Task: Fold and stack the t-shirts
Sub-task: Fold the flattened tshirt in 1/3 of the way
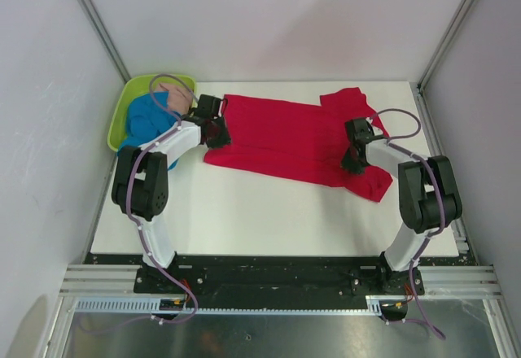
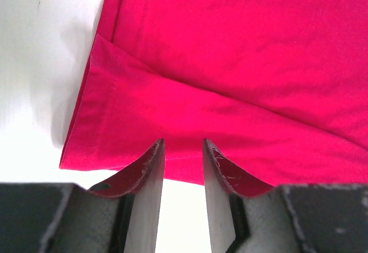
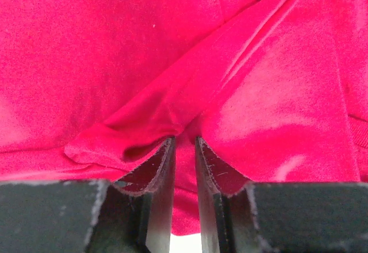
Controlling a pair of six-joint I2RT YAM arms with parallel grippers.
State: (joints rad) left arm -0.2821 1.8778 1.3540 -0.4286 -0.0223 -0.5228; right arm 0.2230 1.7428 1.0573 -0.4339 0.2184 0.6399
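Observation:
The red t-shirt (image 1: 285,134) lies spread across the far half of the white table (image 1: 269,216), one sleeve at the far right. My left gripper (image 1: 218,134) is at its left hem, with its jaws partly shut. In the left wrist view the fingertips (image 2: 156,149) reach the hem of the red cloth (image 2: 230,63), and bare table shows between them. My right gripper (image 1: 350,163) is on the shirt's right part. In the right wrist view its fingertips are slightly apart at a raised fold of the red cloth (image 3: 115,52). The blue t-shirt (image 1: 146,118) and the pink t-shirt (image 1: 175,98) lie bunched in the basket.
A lime-green plastic basket (image 1: 119,122) stands at the far left corner, beside my left arm. Grey walls and metal frame posts close in the table on three sides. White table surface shows between the red shirt and the arm bases.

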